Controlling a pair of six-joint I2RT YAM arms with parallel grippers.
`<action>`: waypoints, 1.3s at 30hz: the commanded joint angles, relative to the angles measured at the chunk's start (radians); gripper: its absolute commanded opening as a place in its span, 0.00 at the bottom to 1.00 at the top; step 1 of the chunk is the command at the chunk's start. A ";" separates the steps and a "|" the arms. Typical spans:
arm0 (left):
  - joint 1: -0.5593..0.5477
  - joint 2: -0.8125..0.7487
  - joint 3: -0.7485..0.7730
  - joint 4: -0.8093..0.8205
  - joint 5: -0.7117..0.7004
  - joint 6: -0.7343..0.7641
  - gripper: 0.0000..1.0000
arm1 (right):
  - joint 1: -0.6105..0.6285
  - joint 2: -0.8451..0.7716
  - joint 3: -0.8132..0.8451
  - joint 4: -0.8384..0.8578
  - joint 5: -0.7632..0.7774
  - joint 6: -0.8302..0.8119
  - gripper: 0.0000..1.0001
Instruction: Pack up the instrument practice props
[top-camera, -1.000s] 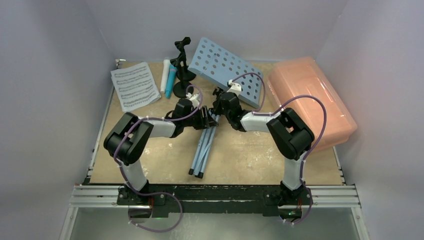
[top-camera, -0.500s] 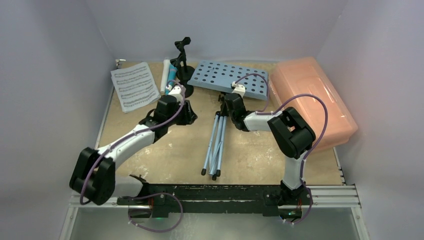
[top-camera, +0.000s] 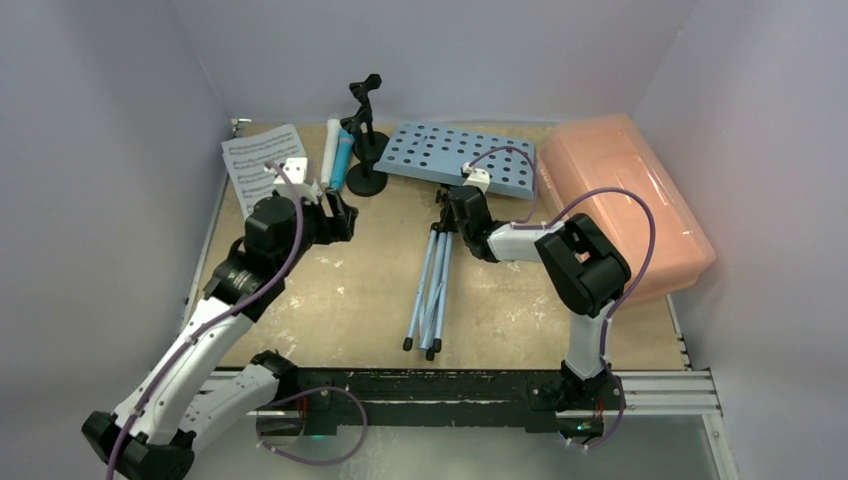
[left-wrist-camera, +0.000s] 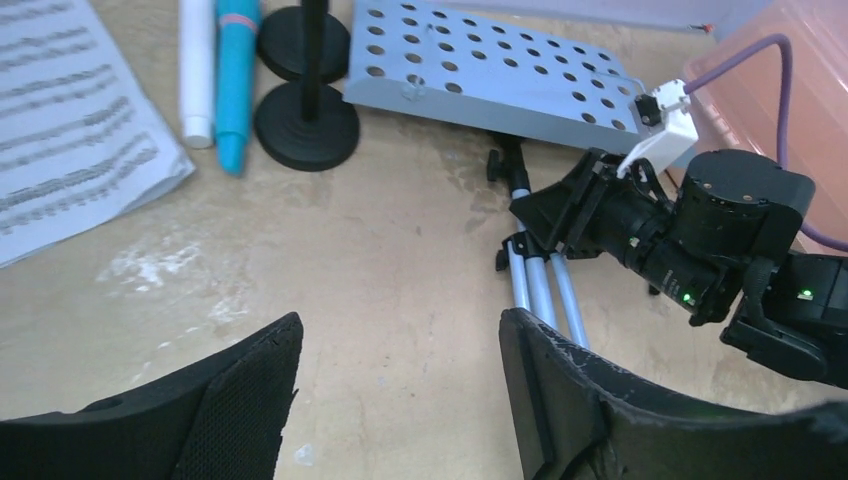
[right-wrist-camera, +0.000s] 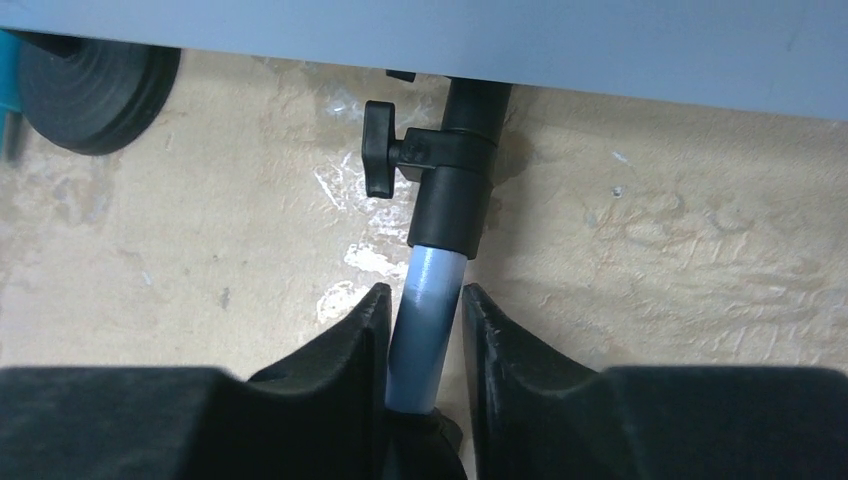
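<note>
Landmark taken: music rack (top-camera: 460, 155), its light-blue perforated plate lying flat at the far side of the table (top-camera: 330, 300); also seen from the left wrist (left-wrist-camera: 480, 75). Tripod legs (top-camera: 428, 295) are folded together and stretched from the rack's plate toward the near edge.

Right gripper (top-camera: 449, 212) is found at the rack's stem, just below the plate. From its own wrist camera (right-wrist-camera: 422, 298) the jaws are seen nearly closed, loosely around the light-blue pole (right-wrist-camera: 425, 330), just under the black collar (right-wrist-camera: 455, 190) with its clamp knob (right-wrist-camera: 380, 148). The rack is not held.

Left gripper (top-camera: 335, 215) is noted well to the left of the rack, above bare table. Its jaws (left-wrist-camera: 398, 340) stand wide apart; nothing is held and nothing lies between them.

Two black round-based mic holders (top-camera: 367, 181) (left-wrist-camera: 305, 125) are set just left of the rack's plate, one behind the other, stems upright.

White microphone (top-camera: 330, 150) (left-wrist-camera: 197, 60) and blue microphone (top-camera: 342, 160) (left-wrist-camera: 233, 80) are laid side by side, left of the rack beyond the holders, the blue one nearer the rack.

Sheet music (top-camera: 262, 165) (left-wrist-camera: 70, 130) is spread flat, farthest left of the rack.

Pink box (top-camera: 625, 200) (left-wrist-camera: 790, 90), lid on, is placed just right of the rack's plate
</note>
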 joint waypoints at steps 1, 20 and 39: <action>0.002 -0.082 0.034 -0.112 -0.148 0.058 0.72 | -0.013 -0.046 0.011 0.011 -0.013 -0.019 0.41; 0.002 -0.378 0.035 -0.213 -0.294 0.120 0.79 | -0.013 -0.536 -0.171 -0.067 0.007 -0.053 0.87; 0.002 -0.626 0.017 -0.056 -0.401 0.267 0.87 | -0.013 -1.453 -0.322 -0.361 0.305 -0.229 0.98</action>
